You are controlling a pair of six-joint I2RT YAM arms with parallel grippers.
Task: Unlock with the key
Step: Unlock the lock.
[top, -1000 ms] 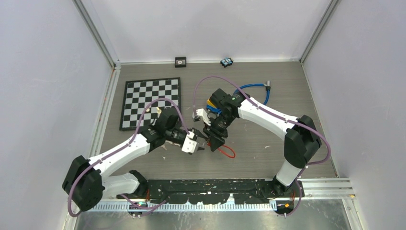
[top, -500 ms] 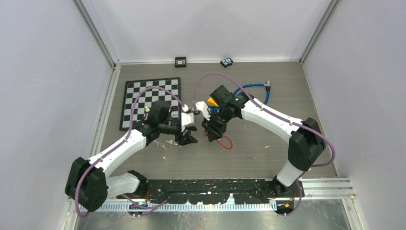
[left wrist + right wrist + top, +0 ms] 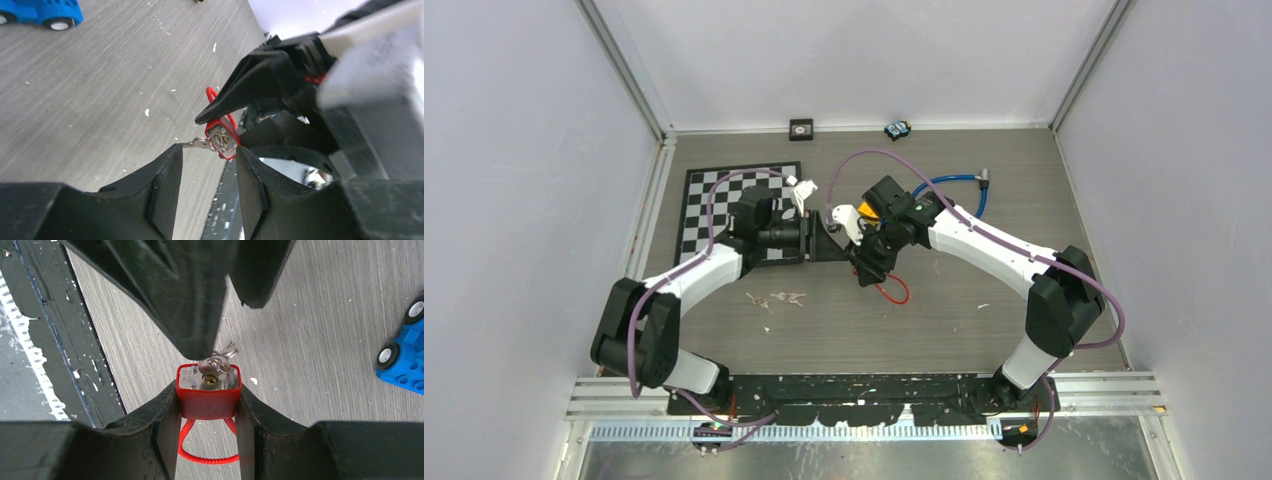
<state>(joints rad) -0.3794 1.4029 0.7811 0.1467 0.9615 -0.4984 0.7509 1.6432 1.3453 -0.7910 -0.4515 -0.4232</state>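
Observation:
A red padlock (image 3: 209,395) with a red cable shackle (image 3: 895,293) is clamped between the fingers of my right gripper (image 3: 209,402), keyhole end pointing away from the wrist. A silver key (image 3: 218,361) on a small ring sits in the keyhole. In the left wrist view the padlock (image 3: 223,142) and key (image 3: 199,144) lie just beyond my left gripper (image 3: 206,152). Its jaws stand apart with nothing between the pads, and the key's head lies at one fingertip (image 3: 172,152). Seen from above, the left gripper (image 3: 827,240) faces the right gripper (image 3: 870,268) from the left.
A checkerboard mat (image 3: 724,205) lies under the left arm. A blue toy car (image 3: 406,365) sits beside the right gripper, and a blue hose (image 3: 954,183) lies behind. Small loose keys (image 3: 784,298) rest on the table in front. Two small items (image 3: 801,127) stand at the back wall.
My left arm has swung from the front of the table toward the back, so its gripper now meets the padlock from the left. The right gripper, still holding the padlock, has shifted slightly back.

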